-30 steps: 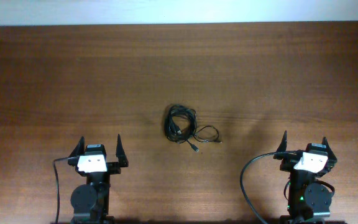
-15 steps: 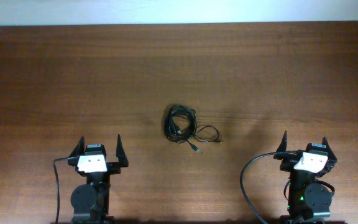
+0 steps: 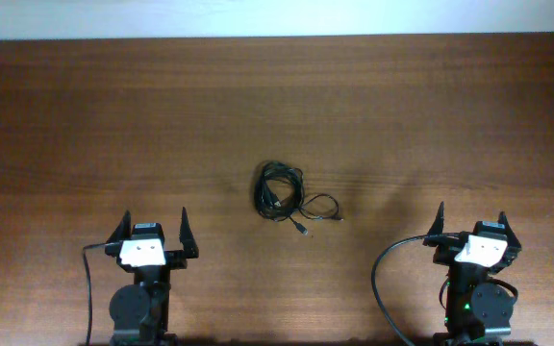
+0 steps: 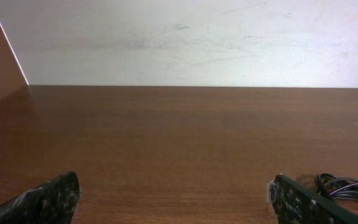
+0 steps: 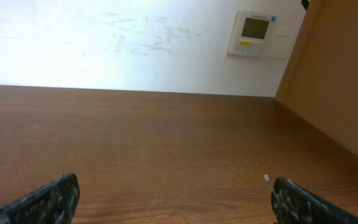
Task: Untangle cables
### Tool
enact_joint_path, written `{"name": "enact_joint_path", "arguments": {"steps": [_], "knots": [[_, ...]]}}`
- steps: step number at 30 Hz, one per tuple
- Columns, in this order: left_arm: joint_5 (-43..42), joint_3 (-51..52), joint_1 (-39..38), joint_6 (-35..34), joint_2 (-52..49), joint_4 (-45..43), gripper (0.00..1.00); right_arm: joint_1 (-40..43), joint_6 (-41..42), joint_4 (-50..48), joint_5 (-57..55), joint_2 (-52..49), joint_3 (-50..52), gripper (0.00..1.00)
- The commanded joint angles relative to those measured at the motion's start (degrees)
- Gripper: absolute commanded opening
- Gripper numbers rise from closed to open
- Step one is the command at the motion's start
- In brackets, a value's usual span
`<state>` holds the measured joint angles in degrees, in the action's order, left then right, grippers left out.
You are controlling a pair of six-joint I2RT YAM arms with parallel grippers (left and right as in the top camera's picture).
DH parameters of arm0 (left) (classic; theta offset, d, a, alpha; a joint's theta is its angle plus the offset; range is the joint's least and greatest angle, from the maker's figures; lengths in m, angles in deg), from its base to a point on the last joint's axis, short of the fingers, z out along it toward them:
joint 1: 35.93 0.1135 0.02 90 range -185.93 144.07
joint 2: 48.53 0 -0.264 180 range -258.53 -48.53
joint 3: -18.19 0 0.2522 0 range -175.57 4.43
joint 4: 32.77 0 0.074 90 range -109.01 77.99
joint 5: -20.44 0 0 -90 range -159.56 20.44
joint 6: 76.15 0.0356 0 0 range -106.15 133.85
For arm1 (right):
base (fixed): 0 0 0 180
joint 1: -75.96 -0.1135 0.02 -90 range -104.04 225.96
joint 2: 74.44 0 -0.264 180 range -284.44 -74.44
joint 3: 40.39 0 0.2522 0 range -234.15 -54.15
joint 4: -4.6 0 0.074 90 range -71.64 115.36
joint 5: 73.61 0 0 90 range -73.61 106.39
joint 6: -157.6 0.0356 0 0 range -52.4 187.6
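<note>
The cables [image 3: 282, 195] are thin black wires in a knotted bundle at the middle of the wooden table, with a loose loop and small plug ends trailing right [image 3: 320, 208]. A few strands show at the right edge of the left wrist view [image 4: 347, 186]. My left gripper [image 3: 153, 229] is open and empty near the front edge, left of and nearer than the bundle. My right gripper [image 3: 471, 221] is open and empty at the front right, apart from the cables. The right wrist view shows only bare table between the fingers [image 5: 173, 199].
Thicker black arm cables curve beside each base, one on the left [image 3: 88, 288] and one on the right [image 3: 381, 284]. A white wall [image 4: 191, 43] backs the table's far edge. A wall thermostat [image 5: 253, 32] and a wooden side panel [image 5: 334, 81] show in the right wrist view.
</note>
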<state>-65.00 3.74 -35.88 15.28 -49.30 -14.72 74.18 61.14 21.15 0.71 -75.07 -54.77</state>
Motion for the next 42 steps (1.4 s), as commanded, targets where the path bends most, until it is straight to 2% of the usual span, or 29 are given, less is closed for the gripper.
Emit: {"name": "enact_joint_path", "arguments": {"steps": [1, 9, 11, 13, 15, 16, 17, 19, 21, 23, 28, 30, 32, 33, 35, 39, 40, 41, 42], "knots": [[0.9, 0.2, -0.3, -0.5, 0.4, 0.1, 0.99, -0.5, 0.0, 0.2, -1.5, 0.4, 0.3, 0.99], [-0.7, 0.2, -0.3, -0.6, 0.3, 0.1, 0.99, -0.5, 0.0, 0.2, -1.5, 0.4, 0.3, 0.99], [-0.9, 0.2, -0.4, -0.6, 0.4, -2.9, 0.99, -0.5, 0.0, 0.2, -1.5, 0.4, 0.3, 0.98], [-3.9, -0.4, -0.4, -0.6, 0.4, -6.5, 0.98, -0.5, 0.0, 0.2, -1.5, 0.4, 0.3, 0.98], [-5.9, -3.2, -0.4, -0.6, 0.3, -5.2, 0.98, -0.5, 0.0, 0.2, -1.5, 0.4, 0.3, 0.99], [-5.9, -5.8, -0.4, -0.6, 0.3, -1.9, 0.98, -0.5, 0.0, 0.2, -1.5, 0.4, 0.3, 0.99], [-5.7, -12.6, -0.4, -0.7, -0.9, 7.3, 0.98, -0.5, 0.0, 0.2, -1.5, 0.4, 0.3, 0.98], [-5.7, -18.2, -0.4, -0.9, -2.9, 14.2, 0.98, -0.5, 0.0, 0.2, -1.5, 0.4, 0.3, 0.98], [-5.7, -29.9, -0.4, -0.8, -8.3, 26.6, 0.98, -0.5, 0.0, 0.2, -1.5, 0.4, 0.3, 0.98], [-7.1, -37.9, -0.4, -0.8, -13.4, 32.0, 0.98, -0.5, 0.0, 0.2, -1.5, 0.4, 0.3, 0.99], [-16.0, -60.8, -0.4, -0.5, -33.0, 47.4, 0.98, -0.5, 0.0, 0.2, -1.5, 0.4, 0.3, 0.99], [-20.7, -70.3, -0.4, -0.6, -44.6, 55.8, 0.98, -0.5, 0.0, 0.2, -1.5, 0.4, 0.3, 0.98], [-24.4, -72.8, -0.4, -0.6, -50.2, 57.2, 0.98, -0.5, 0.0, 0.2, -1.5, 0.4, 0.3, 0.99], [-26.8, -72.9, -0.4, -0.6, -52.9, 57.2, 0.87, -0.5, 0.0, 0.2, -1.5, 0.4, 0.3, 0.98], [-28.0, -72.9, -0.4, -0.6, -56.2, 58.0, 0.01, -0.5, 0.0, 0.2, -1.5, 0.4, 0.3, 0.99], [-27.8, -72.8, -0.4, -0.6, -63.5, 62.5, 0.0, -0.5, 0.0, 0.2, -1.5, 0.4, 0.3, 0.99], [-27.7, -72.8, -0.4, -0.6, -64.9, 62.9, 0.03, -0.5, 0.0, 0.2, -1.5, 0.4, 0.3, 0.98], [-27.7, -72.5, -0.4, -0.6, -66.9, 63.4, 0.19, -0.5, 0.0, 0.2, -1.5, 0.4, 0.3, 0.99], [-27.7, -72.4, -0.4, -0.6, -68.8, 64.3, 0.42, -0.5, 0.0, 0.2, -1.5, 0.4, 0.3, 0.99]]}}
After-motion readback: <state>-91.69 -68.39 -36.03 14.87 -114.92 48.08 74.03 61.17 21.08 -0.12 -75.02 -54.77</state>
